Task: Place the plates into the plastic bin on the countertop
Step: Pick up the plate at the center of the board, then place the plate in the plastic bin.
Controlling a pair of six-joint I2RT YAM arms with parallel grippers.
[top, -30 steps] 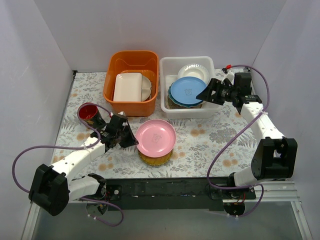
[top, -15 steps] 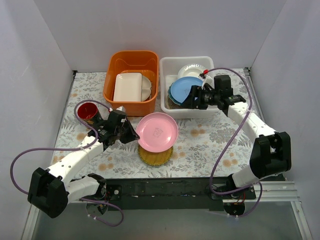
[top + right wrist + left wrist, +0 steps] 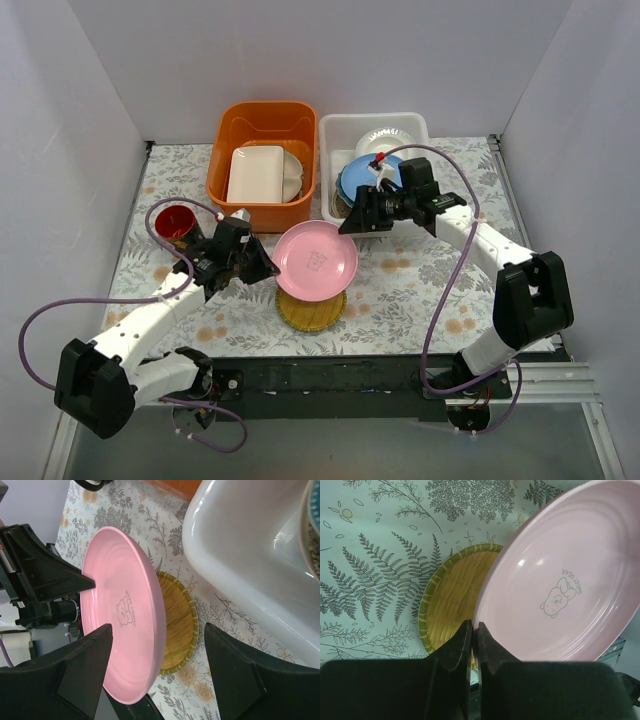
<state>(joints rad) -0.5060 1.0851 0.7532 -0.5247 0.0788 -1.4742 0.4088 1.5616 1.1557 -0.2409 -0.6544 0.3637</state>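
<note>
Left gripper (image 3: 471, 630): its two fingers are pinched tight on the near-left rim of the round pink plate (image 3: 315, 260), with only the rim's thickness between them.
Pink plate: it is held tilted above the cloth, clear of the bin and just in front of the bin's front wall. A small cartoon print sits at its centre.
Woven yellow round dish (image 3: 310, 312): it lies flat on the cloth directly under the pink plate. Its near half shows from above.
Countertop (image 3: 420, 280): a pale cloth with grey ferns and orange flowers covers it.
Right gripper (image 3: 356, 220): its fingers are spread wide at the pink plate's far-right edge. In the wrist view the plate's edge sits between them. I cannot tell whether either finger touches it.
Red cup (image 3: 178, 228): it stands at the left, near the left arm's forearm.
White translucent rectangular plastic bin (image 3: 325, 160): it sits at the back right and already holds plates.
Light blue round plate (image 3: 362, 182): it lies on top of the bin's front stack, partly hidden by the right arm.
White round plate (image 3: 385, 138): it sits in the bin behind the blue one.
Orange plastic tub (image 3: 262, 108): it touches the bin's left side and holds a cream rectangular dish (image 3: 255, 172).
</note>
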